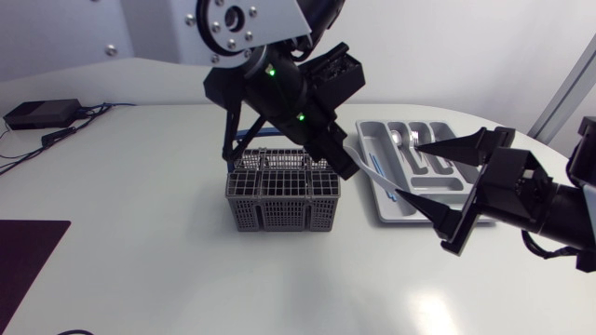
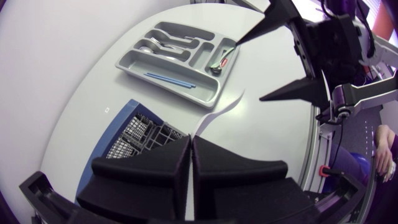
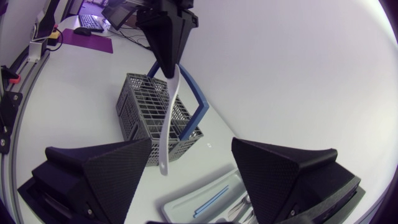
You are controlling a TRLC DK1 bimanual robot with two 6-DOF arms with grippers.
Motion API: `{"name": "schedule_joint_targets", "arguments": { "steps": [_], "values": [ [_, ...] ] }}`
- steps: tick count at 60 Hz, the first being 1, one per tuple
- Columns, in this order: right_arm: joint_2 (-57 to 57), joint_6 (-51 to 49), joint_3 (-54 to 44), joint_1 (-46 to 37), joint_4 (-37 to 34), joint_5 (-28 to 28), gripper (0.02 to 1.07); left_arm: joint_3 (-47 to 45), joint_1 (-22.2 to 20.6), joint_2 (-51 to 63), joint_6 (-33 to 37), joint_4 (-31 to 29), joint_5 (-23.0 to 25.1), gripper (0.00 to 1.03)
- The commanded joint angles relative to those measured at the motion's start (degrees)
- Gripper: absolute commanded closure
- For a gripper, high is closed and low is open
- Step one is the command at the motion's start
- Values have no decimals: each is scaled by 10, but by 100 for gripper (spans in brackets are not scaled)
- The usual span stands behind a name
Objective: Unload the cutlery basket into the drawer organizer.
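White plastic spoon (image 1: 372,173) is pinched by its bowl end in the left gripper (image 1: 346,156), whose two wedge fingers are pressed together on it. The spoon slants away from that grip toward 4 o'clock in the head view, with its handle end over the near edge of the drawer organizer (image 1: 391,209).

The right gripper (image 1: 403,171) comes in from 3 o'clock with its fingers spread wide, one tip above the organizer's middle and the other near the spoon's free end. In the right wrist view the spoon (image 3: 166,118) hangs between those parted fingers, with its handle end closer to one of them. Whether it touches that finger I cannot tell.

The grey mesh cutlery basket (image 1: 284,195) stands upright on the white table (image 1: 140,279) near its centre, blue handle raised, just under the left arm. The grey organizer lies at the basket's 3 o'clock, close beside it but apart. From the left wrist view, metal spoons (image 2: 158,45) sit in one compartment of it, two thin blue sticks (image 2: 171,79) in the long one and a dark utensil (image 2: 221,62) in another.

Out at 10 o'clock sits a small black box (image 1: 42,113) with cables — and at 8 o'clock a dark purple mat (image 1: 28,261).
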Motion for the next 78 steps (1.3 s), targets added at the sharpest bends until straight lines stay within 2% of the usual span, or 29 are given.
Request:
{"name": "schedule_joint_targets", "arguments": {
  "steps": [1, 8, 12, 25, 43, 47, 59, 78],
  "values": [
    [0, 38, -28, 40, 29, 35, 14, 37, 2, 28, -55, -11, 14, 100],
    [17, 45, -58, 113, 108, 135, 15, 66, 8, 52, -95, -28, 22, 100],
    [32, 42, -65, 141, 138, 174, 15, 79, 9, 61, -115, -38, 23, 100],
    [70, 11, -85, 179, 234, 262, 36, 136, 12, 92, -169, -99, 35, 100],
    [120, -21, -98, 205, 318, 310, 63, 172, 9, 113, -186, -120, 39, 100],
    [123, -21, -98, 208, 324, 315, 63, 174, 11, 117, -186, -121, 39, 100],
    [138, -35, -94, 216, 348, 337, 76, 176, 12, 123, -188, -123, 40, 100],
    [153, -37, -95, 213, 359, 339, 84, 191, 11, 136, -191, -130, 48, 100]
  ]
}}
